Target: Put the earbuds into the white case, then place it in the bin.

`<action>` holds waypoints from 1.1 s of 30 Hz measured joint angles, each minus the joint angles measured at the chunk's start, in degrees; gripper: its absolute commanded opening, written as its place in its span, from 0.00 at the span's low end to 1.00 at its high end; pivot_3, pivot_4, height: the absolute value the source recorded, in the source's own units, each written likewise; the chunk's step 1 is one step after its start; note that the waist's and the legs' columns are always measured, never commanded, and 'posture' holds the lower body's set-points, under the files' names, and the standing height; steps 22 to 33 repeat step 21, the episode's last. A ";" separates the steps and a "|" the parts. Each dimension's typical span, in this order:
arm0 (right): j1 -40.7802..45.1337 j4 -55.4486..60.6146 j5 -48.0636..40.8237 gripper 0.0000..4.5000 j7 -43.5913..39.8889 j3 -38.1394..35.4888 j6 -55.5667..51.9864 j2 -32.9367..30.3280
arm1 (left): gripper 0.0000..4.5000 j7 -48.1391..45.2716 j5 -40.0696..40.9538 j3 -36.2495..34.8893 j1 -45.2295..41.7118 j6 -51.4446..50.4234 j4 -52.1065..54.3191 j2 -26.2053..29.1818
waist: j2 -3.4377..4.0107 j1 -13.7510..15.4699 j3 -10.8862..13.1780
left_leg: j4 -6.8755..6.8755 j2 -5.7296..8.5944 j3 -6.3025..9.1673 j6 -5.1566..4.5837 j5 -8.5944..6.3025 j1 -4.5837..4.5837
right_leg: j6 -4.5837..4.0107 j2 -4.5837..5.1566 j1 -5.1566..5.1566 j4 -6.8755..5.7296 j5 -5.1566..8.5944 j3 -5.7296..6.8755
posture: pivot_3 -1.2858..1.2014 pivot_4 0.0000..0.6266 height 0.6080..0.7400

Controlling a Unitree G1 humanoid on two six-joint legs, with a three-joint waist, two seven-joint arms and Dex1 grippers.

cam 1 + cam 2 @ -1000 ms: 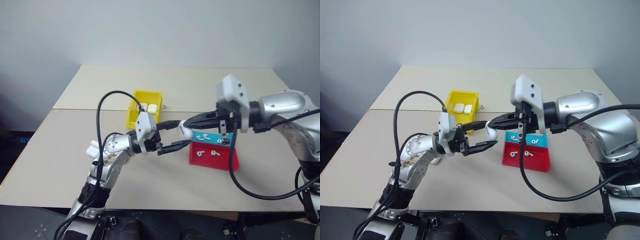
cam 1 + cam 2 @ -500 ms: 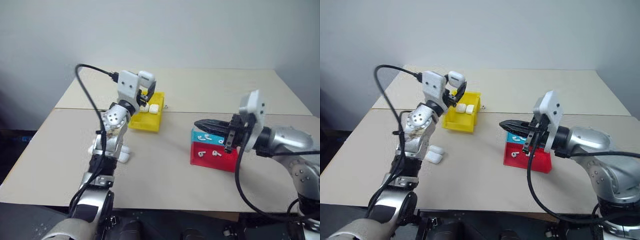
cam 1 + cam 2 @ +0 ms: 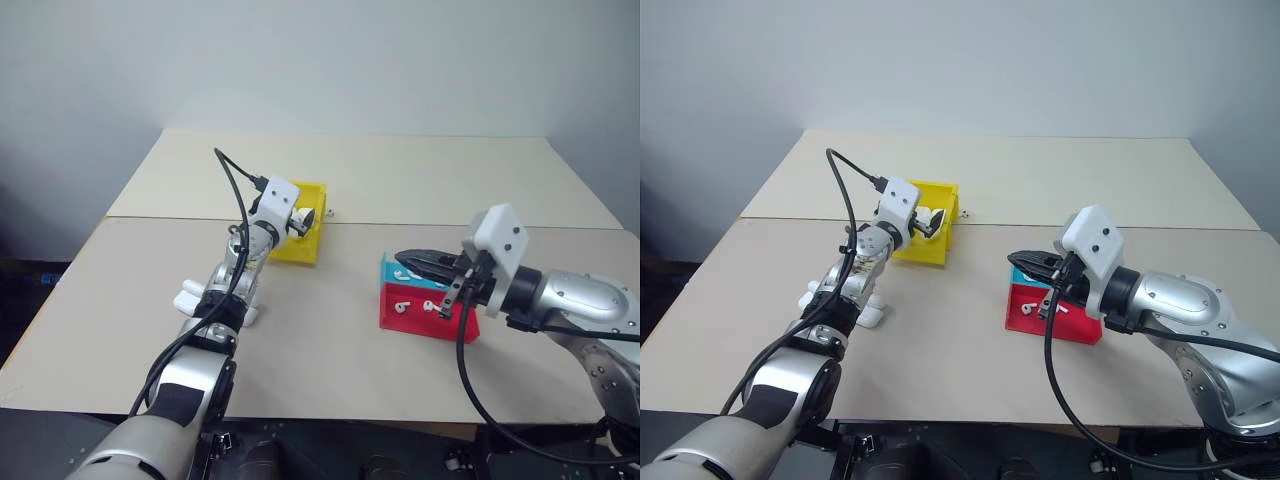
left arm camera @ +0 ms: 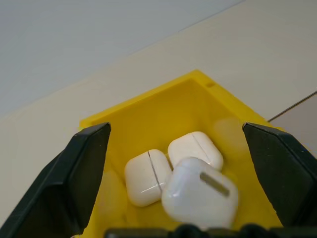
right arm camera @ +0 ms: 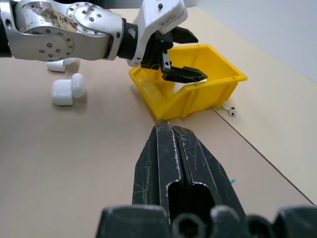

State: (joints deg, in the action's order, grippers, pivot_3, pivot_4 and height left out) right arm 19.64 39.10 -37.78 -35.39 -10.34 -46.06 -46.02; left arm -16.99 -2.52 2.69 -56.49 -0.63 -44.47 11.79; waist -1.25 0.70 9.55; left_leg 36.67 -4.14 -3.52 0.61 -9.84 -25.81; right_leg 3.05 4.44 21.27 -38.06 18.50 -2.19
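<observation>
White cases (image 4: 148, 177) lie in the yellow bin (image 4: 158, 106); the trays (image 3: 425, 310) are red and teal.

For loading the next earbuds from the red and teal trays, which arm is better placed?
Right. The right gripper, fingers shut, hovers at the trays with the earbuds; the left gripper stands open over the bin.

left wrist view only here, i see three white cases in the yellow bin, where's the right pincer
Observer: The right pincer is shut and holding nothing, by the teal tray.
Operator: any earbuds still out
Observer: Yes, earbuds lie on the red tray.
Operator: more cases outside the bin
Observer: Spare white cases lie on the table beside the left arm.
</observation>
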 measured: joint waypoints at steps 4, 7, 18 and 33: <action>-0.56 0.08 -1.77 0.00 0.52 -1.19 -0.04 0.65 | 0.99 -9.89 6.92 -2.36 2.74 -1.08 12.24 3.07 | 0.01 -0.39 -0.01 | -0.01 -0.02 -0.01 0.04 0.02 0.01 | 0.00 0.00 0.01 -0.01 0.00 -0.03 | 0.52 0.24 1.00; -0.81 -0.85 -1.48 0.00 0.22 -1.23 0.68 0.75 | 0.99 -15.17 11.31 -4.16 6.16 -5.18 22.99 7.53 | 0.03 -0.67 -0.02 | -0.01 -0.03 -0.02 0.05 0.03 0.05 | 0.00 -0.01 0.00 -0.03 0.00 -0.06 | 0.52 0.24 1.00; -0.12 -13.67 4.02 0.00 -7.84 0.52 11.00 1.47 | 0.99 -35.45 33.88 -15.66 41.41 -28.24 64.86 32.49 | 0.03 -1.17 -0.02 | -0.05 -0.18 -0.11 0.05 0.02 0.34 | -0.02 -0.03 -0.20 -0.07 0.00 -0.06 | 0.52 0.24 1.00; -0.48 -13.77 2.64 0.00 -10.42 0.77 10.57 1.18 | 0.99 -36.22 38.07 -20.42 46.87 -32.23 71.11 35.99 | 0.03 -0.84 -0.02 | -0.05 -0.18 -0.14 0.01 -0.01 0.34 | -0.02 0.00 -0.23 -0.02 0.00 -0.07 | 0.52 0.24 1.00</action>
